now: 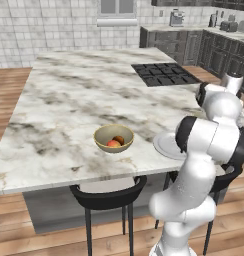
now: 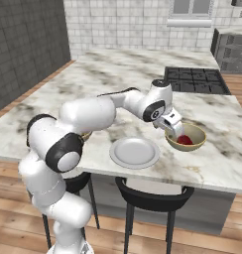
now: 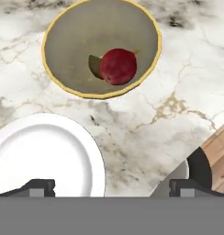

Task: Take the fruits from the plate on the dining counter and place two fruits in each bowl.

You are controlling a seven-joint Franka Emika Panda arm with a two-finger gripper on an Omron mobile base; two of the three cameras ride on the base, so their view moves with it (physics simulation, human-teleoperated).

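Table: marble table [image 3: 178, 92], plate [image 3: 45, 156] lower left, bare.
Bowl: bowl [image 3: 102, 46] top, holding red fruit [image 3: 118, 66].
Claw: claw [image 3: 111, 186] open, empty, above after a likely drop.

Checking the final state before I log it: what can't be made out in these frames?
- Left bowl, right base view: hidden behind the arm.
- Right bowl, left base view: hidden behind the arm.
- Green fruit, hand view: mostly covered by the red fruit.
- Plate, hand view: cut off at the left and bottom edges.
- Gripper, right base view: fingers too small to tell whether open or shut.
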